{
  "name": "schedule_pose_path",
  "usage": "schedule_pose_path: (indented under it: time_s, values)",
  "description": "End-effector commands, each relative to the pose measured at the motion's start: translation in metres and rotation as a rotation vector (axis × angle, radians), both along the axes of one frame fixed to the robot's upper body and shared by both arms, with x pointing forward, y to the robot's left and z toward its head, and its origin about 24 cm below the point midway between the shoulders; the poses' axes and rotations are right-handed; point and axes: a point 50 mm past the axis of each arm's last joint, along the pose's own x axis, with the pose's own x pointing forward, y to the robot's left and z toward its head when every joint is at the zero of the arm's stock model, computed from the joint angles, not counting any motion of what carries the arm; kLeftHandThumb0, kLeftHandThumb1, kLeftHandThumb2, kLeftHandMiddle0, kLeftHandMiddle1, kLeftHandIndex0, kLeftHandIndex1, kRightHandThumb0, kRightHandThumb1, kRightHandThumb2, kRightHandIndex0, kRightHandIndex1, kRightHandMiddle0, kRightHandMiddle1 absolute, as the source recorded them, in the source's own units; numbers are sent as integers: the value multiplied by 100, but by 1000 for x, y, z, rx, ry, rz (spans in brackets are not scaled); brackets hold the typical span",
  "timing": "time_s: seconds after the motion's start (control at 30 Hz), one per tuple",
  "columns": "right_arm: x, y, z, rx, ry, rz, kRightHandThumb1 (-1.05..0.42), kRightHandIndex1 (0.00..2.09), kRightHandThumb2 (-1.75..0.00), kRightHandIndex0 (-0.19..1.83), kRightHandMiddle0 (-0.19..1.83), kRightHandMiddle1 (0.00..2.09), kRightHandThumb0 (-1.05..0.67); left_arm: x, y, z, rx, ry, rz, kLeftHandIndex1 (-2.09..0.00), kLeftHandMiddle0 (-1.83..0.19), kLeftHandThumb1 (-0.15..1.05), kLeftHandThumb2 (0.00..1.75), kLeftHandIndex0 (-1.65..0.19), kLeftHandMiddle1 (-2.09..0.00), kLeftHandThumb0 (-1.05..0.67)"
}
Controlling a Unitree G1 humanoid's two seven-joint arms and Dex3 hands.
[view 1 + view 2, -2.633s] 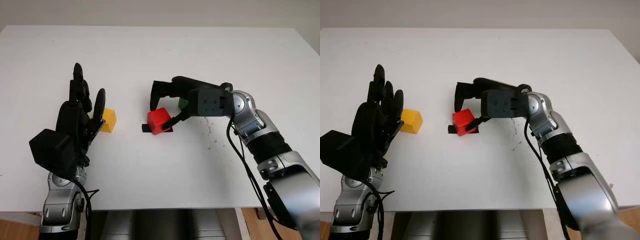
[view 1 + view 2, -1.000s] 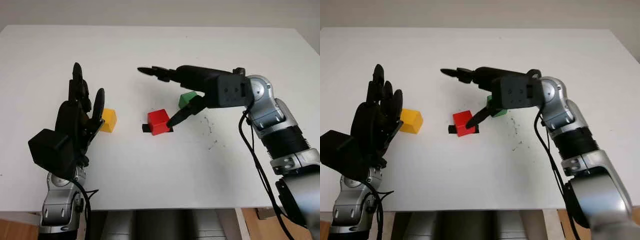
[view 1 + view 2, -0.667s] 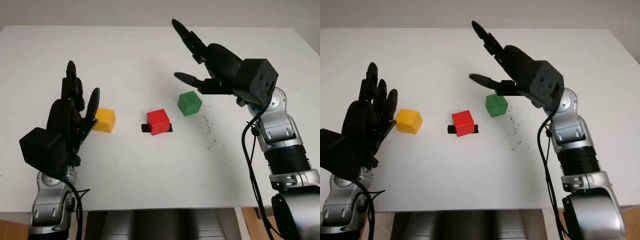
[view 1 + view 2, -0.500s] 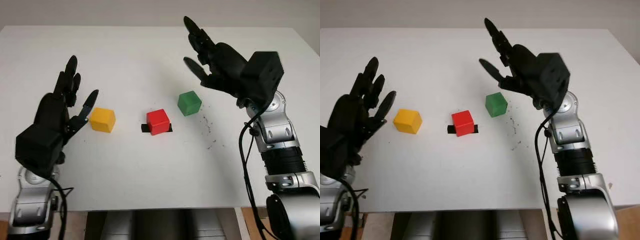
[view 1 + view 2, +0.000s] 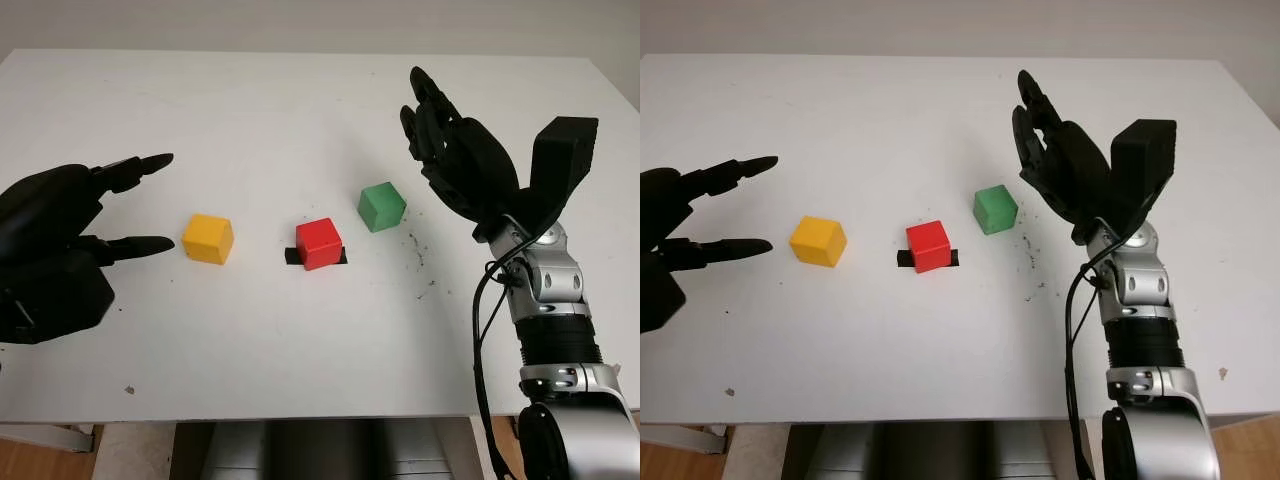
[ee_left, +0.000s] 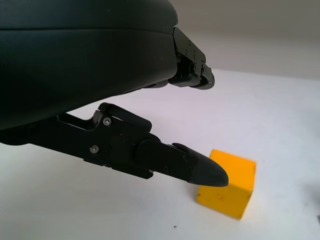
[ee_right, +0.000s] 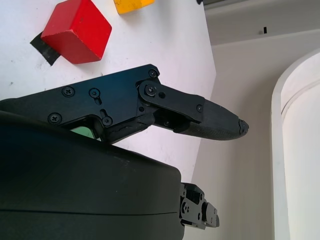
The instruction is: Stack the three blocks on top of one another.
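With my left robot hand (image 5: 60, 235) open beside the yellow block (image 5: 208, 239) and my right robot hand (image 5: 465, 165) open and empty, a careless sideways reach could shove it off.

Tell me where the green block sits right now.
In the head view the green block stands on the white table, right of centre, just right of the red block and beside the open right hand.

White table (image 5: 300, 110), pale wall (image 5: 320, 25) behind, wooden floor (image 5: 30, 468)
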Motion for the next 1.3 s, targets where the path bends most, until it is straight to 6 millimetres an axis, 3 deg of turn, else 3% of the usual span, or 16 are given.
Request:
schedule_pose_path:
  time_s: [0.0,0.23,0.53,0.8,1.27]
  values:
    - [-4,3,1,13,-13,2,-105,0,-75,-19,-19,0,-70,4,-2,1,62,17,-1,-7,-11,98,5,-26,-3,-72]
    - [-5,4,-2,6,3,-3,-105,0,-73,-19,-19,0,-69,13,-7,-6,74,23,13,-8,-6,95,4,-31,-4,-71]
    - [-5,4,-1,8,4,-29,-105,0,-71,-19,-19,0,-66,18,-13,-26,-59,-67,-52,-9,-12,93,5,-39,-7,-67]
    - [-5,6,-1,15,4,-23,-105,0,-71,-19,-19,0,-66,22,-19,-27,-94,-95,-84,-9,-15,94,5,-43,-6,-63]
    - [-7,7,0,27,7,-25,-105,0,-70,-19,-19,0,-67,29,-27,-28,25,-44,-121,-8,-12,91,5,-45,-5,-60]
